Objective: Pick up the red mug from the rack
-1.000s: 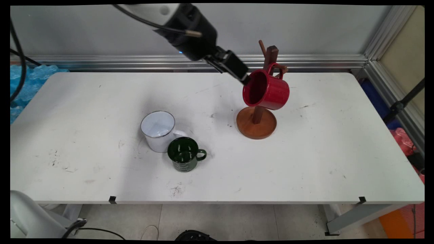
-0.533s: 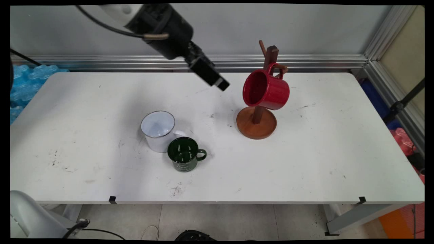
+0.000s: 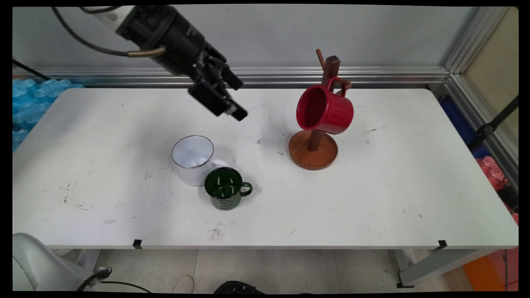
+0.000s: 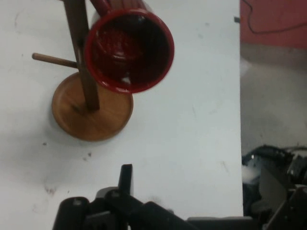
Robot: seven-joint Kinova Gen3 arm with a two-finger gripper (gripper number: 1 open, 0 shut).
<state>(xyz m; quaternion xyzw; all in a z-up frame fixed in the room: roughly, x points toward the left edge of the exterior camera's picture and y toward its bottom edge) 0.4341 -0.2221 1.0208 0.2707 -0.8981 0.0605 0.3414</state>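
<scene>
My pincer (image 3: 232,105) hangs empty above the bench (image 3: 414,174), fingers apart, well left of the wooden mug stand (image 3: 313,153). A red mug (image 3: 325,109) already hangs by its handle on the stand. A white mug (image 3: 193,159) and green mug (image 3: 225,189) sit touching on the bench, unhung.

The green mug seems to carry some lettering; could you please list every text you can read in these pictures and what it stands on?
Green mug: pale lettering on its near side, too small and blurred to read.
No other text shows on the white mug, red mug, stand or table.
</scene>
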